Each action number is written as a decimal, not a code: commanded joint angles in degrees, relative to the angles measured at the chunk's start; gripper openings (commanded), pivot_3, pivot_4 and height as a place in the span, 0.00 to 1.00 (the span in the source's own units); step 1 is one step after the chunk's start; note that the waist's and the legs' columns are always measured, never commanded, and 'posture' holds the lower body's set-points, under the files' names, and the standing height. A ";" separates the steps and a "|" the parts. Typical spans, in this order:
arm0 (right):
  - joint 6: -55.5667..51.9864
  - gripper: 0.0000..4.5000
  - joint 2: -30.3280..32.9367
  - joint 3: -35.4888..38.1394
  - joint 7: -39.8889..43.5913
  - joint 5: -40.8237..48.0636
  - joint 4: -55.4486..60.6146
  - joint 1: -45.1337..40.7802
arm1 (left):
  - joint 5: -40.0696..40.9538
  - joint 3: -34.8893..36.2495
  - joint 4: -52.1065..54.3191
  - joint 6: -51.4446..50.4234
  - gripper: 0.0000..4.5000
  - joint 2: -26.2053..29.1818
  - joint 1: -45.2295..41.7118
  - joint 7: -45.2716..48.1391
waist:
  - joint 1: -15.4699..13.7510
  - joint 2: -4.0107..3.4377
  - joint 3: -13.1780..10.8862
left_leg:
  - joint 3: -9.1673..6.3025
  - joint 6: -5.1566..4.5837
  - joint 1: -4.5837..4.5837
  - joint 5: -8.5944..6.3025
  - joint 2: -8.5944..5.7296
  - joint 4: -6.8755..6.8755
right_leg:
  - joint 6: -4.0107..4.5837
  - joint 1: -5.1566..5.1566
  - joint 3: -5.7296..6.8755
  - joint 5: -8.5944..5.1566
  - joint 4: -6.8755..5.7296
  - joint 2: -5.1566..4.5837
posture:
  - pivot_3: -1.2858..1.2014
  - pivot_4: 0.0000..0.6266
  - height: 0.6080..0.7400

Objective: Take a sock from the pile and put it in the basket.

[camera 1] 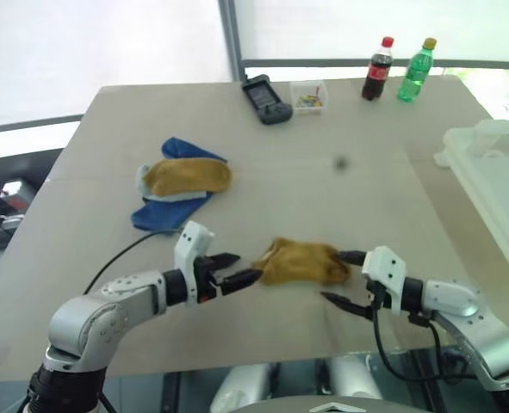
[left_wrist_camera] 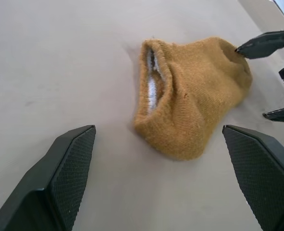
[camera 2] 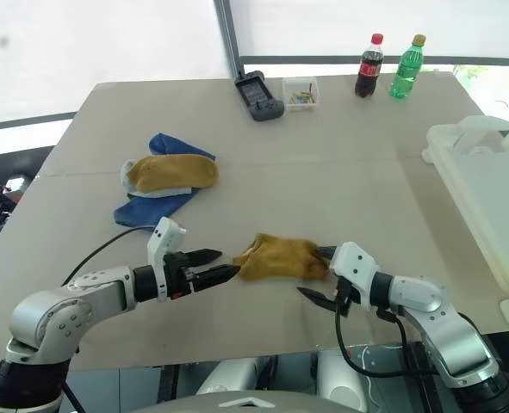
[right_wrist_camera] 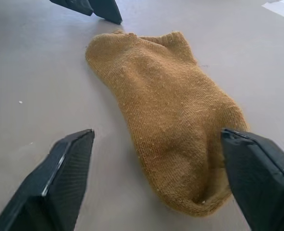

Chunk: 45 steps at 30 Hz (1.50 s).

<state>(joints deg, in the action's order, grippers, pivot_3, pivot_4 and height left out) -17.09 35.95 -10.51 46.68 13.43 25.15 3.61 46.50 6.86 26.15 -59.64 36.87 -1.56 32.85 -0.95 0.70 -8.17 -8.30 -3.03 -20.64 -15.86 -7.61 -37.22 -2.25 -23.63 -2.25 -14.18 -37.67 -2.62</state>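
A mustard-yellow sock [camera 1: 301, 262] lies flat on the table by itself, between my two grippers. My left gripper [camera 1: 246, 268] stands open just to its left, fingertips close to the sock's cuff [left_wrist_camera: 154, 82]. On the other side my right gripper [camera 1: 338, 277] is open too, with the sock's toe end [right_wrist_camera: 194, 183] lying between its spread fingers and one fingertip [left_wrist_camera: 242, 47] at the sock's edge. The pile [camera 1: 182, 182], with a yellow sock on top of blue and grey ones, rests further back on the left. The white basket [camera 1: 487, 159] stands at the table's right edge.
At the table's far edge stand a black handheld device [camera 1: 267, 100], a small clear box of coloured bits [camera 1: 309, 95], a cola bottle [camera 1: 376, 69] and a green bottle [camera 1: 415, 70]. A black cable [camera 1: 125, 254] trails from my left arm across the table.
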 commanded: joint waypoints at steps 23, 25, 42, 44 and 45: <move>-0.19 0.00 -1.16 -2.07 0.40 -2.08 -2.66 -1.80 | 0.07 -5.80 -4.67 -3.95 0.01 -7.49 -4.92 1.26 | -1.23 -0.07 0.09 | 0.00 -0.05 -0.04 0.00 -0.01 -0.04 | -0.01 0.02 0.02 0.00 0.08 -0.01 | 0.52 0.24 1.00; -0.07 0.00 -1.18 -2.11 0.26 -2.24 -2.67 -1.70 | 2.66 -3.13 -4.25 -4.56 0.06 -7.48 -4.63 1.70 | -1.15 -0.06 0.09 | 0.00 -0.07 -0.05 0.00 -0.01 -0.03 | -0.01 -0.01 0.01 0.00 0.08 0.00 | 0.52 0.24 1.00; 0.67 0.00 -0.41 -1.77 0.62 -2.49 -2.41 -0.27 | 15.65 9.49 -4.55 -19.45 0.44 -4.32 -1.21 -4.66 | -1.21 -0.02 0.06 | -0.01 -0.03 -0.05 -0.01 0.00 -0.05 | 0.00 -0.04 0.01 0.00 0.06 0.01 | 0.52 0.24 1.00; 0.83 0.00 -0.37 -1.78 0.67 -2.48 -2.40 -0.13 | 15.52 9.24 -4.00 -19.24 0.44 -4.16 -0.86 -5.32 | -1.22 -0.01 0.07 | -0.01 -0.03 -0.05 -0.02 0.00 -0.05 | 0.00 -0.04 0.02 0.00 0.07 0.01 | 0.52 0.24 1.00; 0.93 0.00 -0.42 -1.77 0.68 -2.40 -2.40 -0.04 | 15.07 9.12 -3.92 -18.79 0.44 -4.27 -1.03 -5.90 | -1.22 -0.01 0.07 | -0.01 -0.02 -0.05 -0.02 0.00 -0.05 | 0.00 -0.04 0.01 0.00 0.06 0.01 | 0.52 0.24 1.00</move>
<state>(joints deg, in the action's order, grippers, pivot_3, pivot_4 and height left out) -16.18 35.09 -12.30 46.86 10.93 22.09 2.82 61.24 15.64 20.65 -78.41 32.29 -3.04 27.73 -2.17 0.69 -8.11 -8.30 -3.04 -20.69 -15.88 -7.61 -37.27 -2.25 -23.67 -2.25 -14.18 -37.60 -2.61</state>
